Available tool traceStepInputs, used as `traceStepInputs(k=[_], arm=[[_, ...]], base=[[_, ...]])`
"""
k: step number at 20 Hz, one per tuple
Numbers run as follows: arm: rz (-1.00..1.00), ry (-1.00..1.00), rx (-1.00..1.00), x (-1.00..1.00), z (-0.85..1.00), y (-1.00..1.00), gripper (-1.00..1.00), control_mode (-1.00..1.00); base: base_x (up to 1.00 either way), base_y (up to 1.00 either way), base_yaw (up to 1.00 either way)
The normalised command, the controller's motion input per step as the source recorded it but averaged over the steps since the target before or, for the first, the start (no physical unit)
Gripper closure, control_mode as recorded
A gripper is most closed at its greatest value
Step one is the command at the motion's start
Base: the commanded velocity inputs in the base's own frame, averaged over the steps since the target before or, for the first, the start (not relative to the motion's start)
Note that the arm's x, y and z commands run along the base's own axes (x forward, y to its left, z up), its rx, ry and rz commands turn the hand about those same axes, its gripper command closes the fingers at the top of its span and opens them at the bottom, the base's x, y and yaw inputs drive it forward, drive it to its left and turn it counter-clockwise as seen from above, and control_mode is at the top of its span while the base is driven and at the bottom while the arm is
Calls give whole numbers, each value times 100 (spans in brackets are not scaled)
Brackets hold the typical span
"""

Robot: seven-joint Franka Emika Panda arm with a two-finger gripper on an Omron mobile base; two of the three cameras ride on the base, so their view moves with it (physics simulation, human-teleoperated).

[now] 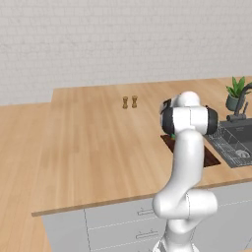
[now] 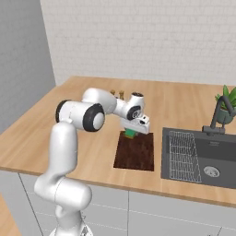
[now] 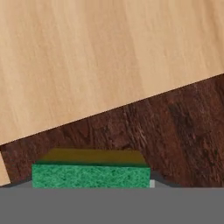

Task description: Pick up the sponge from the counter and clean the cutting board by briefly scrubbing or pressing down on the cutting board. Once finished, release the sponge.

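White brick wall (image 2: 152, 37) is seen across the top of both base views, above a light-brown wood-grain counter (image 1: 93, 147) with grey drawer fronts (image 1: 113, 226) at the bottom. A flat dark reddish-brown wooden cutting board (image 2: 136, 152) lies centre frame in the right base view; in the left base view it is largely hidden behind the white arm. The small green sponge with a yellowish-tan face (image 3: 91, 170) is held in the gripper (image 2: 131, 132), just above the board's far edge; contact with the board cannot be made out. The jaws are spread wide around the sponge, fingertips hidden. A dark sink with wire rack (image 2: 198, 156) is cut off at right; a grey faucet (image 2: 214, 120) and a potted green plant (image 2: 227, 108) stand behind it. Two small wooden shakers (image 1: 130, 102) are noted far back.
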Motion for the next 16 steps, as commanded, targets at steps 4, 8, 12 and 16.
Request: traceStepInputs(k=[4,8,12,16], arm=[[2,0,6,-10,-38,-41,100,-100],[4,0,0,-4,-84,-11,100,-100],[0,0,1,-1,-1,-34,100,-100],[0,0,5,14,23,-48,100,-100]], base=[[0,0,0],[0,0,0],[0,0,0],[0,0,0]])
